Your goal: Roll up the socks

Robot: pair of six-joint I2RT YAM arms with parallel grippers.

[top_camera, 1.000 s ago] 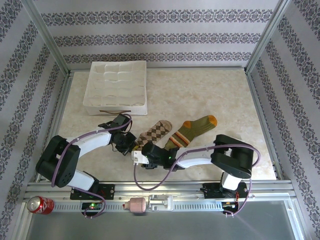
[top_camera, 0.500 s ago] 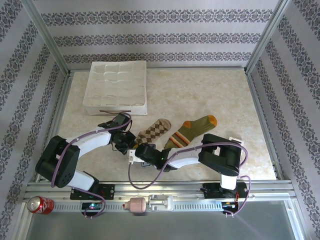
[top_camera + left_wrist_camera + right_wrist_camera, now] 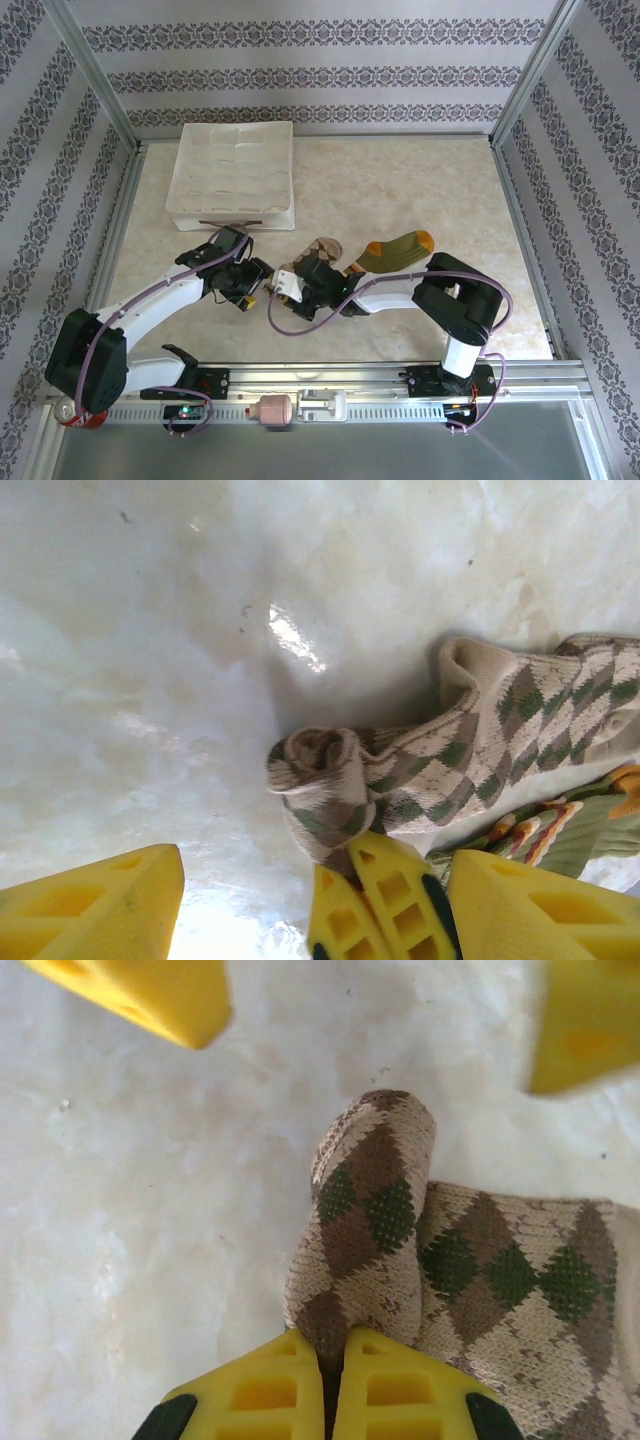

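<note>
Both arms crowd one spot near the front of the table (image 3: pixel 400 180). The right gripper (image 3: pixel 335 1370) has its yellow fingers (image 3: pixel 285 1385) pressed together on a fold of the brown-and-beige diamond sock (image 3: pixel 400 1240). The end of that sock is curled into a loose first turn, and the rest lies flat toward the right. The left gripper (image 3: pixel 252 285) hovers just beside it with fingers spread wide, holding nothing. Its two tips stand either side of the right gripper's tips in the left wrist view.

The green sock (image 3: pixel 590 830), with its orange and white stripes, lies against the lower edge of the diamond sock. It has not been rolled. The white divided box (image 3: pixel 235 175) sits well apart at the back left.

We judge the task to be at an early stage, with one turn made on one sock. We see several risks:

- **Roll springing open:** The pinch looks to catch only a thin edge of fabric, and the curl is slack. A pull or a release could let it open flat.
- **Green sock dragged along:** The two socks touch, so rolling onward could pull the green one along or trap it in the roll.
- **Fingers colliding:** The grippers are very close together. If the left one closes or moves in, it could strike the right fingers, or squash the curl without tightening it.
</note>
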